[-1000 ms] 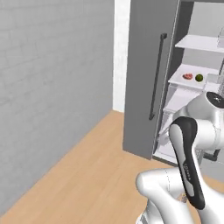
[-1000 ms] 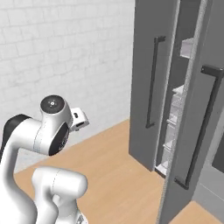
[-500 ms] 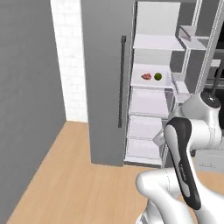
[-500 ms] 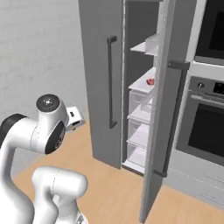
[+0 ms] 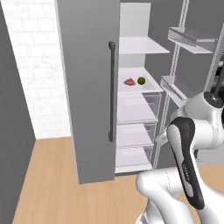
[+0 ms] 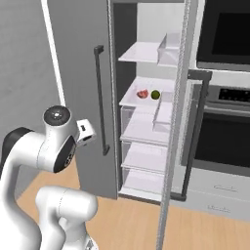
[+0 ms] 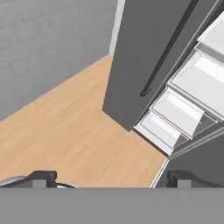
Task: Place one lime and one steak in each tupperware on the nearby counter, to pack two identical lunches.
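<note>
Lime [image 5: 141,81] beside what looks like steak [image 5: 129,82], fridge shelf [image 5: 148,83] upper centre; gripper [image 7: 109,177] fingers spread, holding nothing.

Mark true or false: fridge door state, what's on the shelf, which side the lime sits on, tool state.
1. The fridge stands with one door open. True.
2. A lime and a steak lie on the same white shelf. True.
3. In the left base view, the lime lies left of the steak. False: it lies to the right of it.
4. The tool is shut on a lime. False: its tips stand wide apart, holding nothing, over the wooden floor.
5. The steak on the shelf is red-pink. True.
</note>
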